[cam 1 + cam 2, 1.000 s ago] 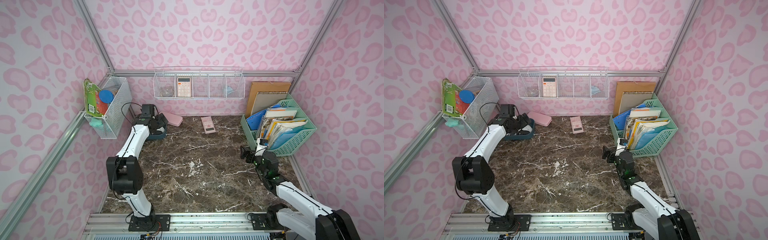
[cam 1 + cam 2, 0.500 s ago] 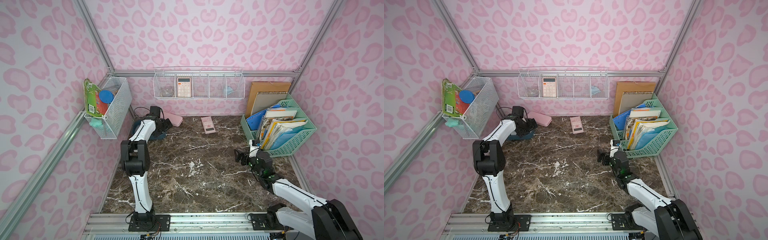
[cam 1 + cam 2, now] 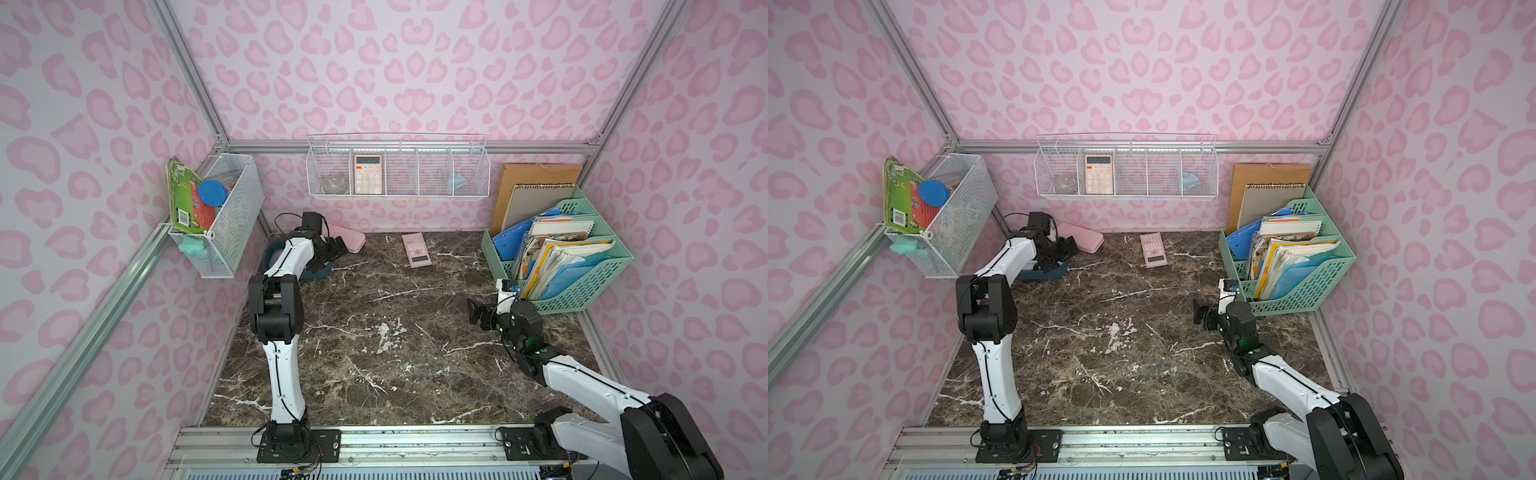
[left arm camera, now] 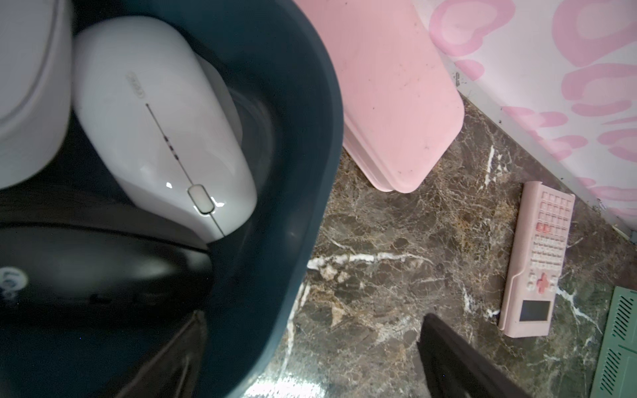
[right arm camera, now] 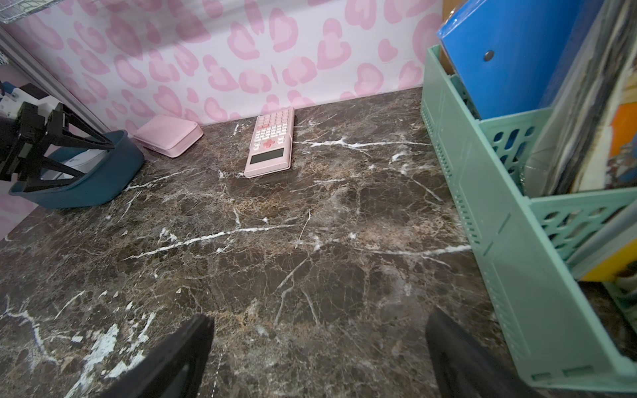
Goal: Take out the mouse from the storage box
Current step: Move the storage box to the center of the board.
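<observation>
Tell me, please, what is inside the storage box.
The storage box holds a white mouse, a black mouse and part of another white thing. Anything under them is covered; in both top views the left arm covers most of it.

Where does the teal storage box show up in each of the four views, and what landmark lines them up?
Both top views: storage box at the table's far left corner, partly under the left gripper.
Left wrist: close up, its wall between a white mouse and the pink case.
Right wrist: storage box across the table, below the open left gripper.
Shared landmark: the pink case beside it.
</observation>
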### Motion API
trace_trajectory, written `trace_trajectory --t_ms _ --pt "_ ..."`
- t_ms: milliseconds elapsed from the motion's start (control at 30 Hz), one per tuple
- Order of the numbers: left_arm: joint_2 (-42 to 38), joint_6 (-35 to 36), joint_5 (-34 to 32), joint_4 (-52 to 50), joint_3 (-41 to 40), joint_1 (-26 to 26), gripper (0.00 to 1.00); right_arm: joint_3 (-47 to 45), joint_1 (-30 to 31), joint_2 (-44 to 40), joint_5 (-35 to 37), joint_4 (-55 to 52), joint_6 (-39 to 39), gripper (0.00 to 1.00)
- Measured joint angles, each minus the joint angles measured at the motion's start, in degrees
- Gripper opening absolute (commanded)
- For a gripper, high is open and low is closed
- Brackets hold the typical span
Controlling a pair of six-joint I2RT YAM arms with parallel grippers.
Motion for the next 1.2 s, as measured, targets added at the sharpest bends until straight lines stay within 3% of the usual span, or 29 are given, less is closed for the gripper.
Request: trace_trajectory --t_ms 633,1200 --pt "-4.6 3.4 1.3 0.6 -7.5 -2.2 0.72 2.3 1.8 -0.7 0.1 -3.3 0.0 0.99" --pt "-15.1 1.3 0.7 4.7 -23.4 -12.7 0.62 2.4 6.0 -3.5 3.2 -11.8 5.0 0.97"
